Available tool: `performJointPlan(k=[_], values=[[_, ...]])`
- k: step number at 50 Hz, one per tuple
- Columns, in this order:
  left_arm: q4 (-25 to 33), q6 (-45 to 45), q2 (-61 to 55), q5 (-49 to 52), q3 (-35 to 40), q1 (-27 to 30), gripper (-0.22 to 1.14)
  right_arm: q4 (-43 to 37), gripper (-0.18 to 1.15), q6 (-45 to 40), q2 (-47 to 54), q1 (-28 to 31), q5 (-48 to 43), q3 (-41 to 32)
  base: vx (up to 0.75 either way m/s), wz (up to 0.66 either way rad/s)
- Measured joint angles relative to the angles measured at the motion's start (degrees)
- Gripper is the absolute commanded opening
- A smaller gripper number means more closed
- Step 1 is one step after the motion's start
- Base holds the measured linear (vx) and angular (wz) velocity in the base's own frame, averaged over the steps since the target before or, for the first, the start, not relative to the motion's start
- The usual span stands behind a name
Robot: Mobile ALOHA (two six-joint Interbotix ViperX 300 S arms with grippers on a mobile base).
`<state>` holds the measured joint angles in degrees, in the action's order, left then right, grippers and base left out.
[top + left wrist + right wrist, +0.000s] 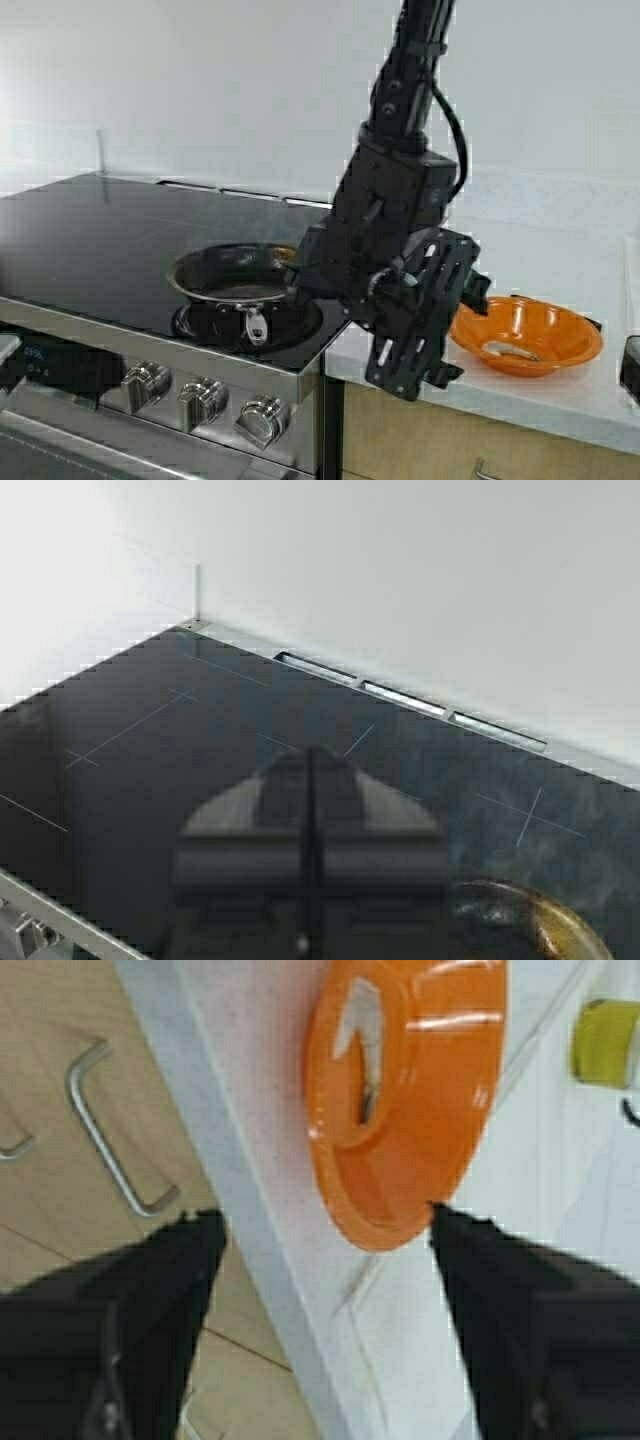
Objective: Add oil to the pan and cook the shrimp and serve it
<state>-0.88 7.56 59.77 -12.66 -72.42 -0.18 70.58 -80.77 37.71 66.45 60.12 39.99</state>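
Observation:
The steel pan (235, 275) sits on the front right burner of the black stove top (90, 240), its handle toward the knobs; its rim (545, 920) also shows in the left wrist view. A pale shrimp (510, 350) lies in the orange bowl (560, 335) on the white counter. My right gripper (462, 330) hangs open just left of the bowl, over the counter's front edge, empty. In the right wrist view the bowl (420, 1130) and shrimp (365, 1035) lie ahead of the open right gripper (325, 1225). The yellow-green oil (605, 1042) shows at the edge. My left gripper (310, 760) is shut and empty over the stove glass.
Stove knobs (205, 400) line the front panel below the pan. A wooden cabinet with a metal handle (115, 1130) lies under the counter edge (230, 1220). A dark object (630, 368) stands at the far right of the counter. A white wall backs the stove.

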Motion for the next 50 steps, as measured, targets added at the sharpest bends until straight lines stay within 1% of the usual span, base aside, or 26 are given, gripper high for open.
performJointPlan(k=[10, 18, 23, 50], values=[[0.0, 0.0, 0.0, 0.0, 0.0, -0.1, 0.03, 4.4, 0.94, -3.0, 2.4, -0.1, 0.4, 0.3, 0.00, 0.00], [0.0, 0.0, 0.1, 0.1, 0.0, -0.1, 0.03, 7.2, 0.94, -6.2, 5.8, -2.6, 0.4, 0.1, 0.00, 0.00], [0.0, 0.0, 0.1, 0.0, 0.0, 0.0, 0.03, 8.3, 0.94, -6.5, 7.4, -4.8, 0.4, -0.1, 0.00, 0.00], [0.0, 0.0, 0.1, 0.0, 0.0, 0.0, 0.03, 11.9, 0.92, -6.7, 10.0, -9.5, 0.5, -1.9, 0.00, 0.00]])
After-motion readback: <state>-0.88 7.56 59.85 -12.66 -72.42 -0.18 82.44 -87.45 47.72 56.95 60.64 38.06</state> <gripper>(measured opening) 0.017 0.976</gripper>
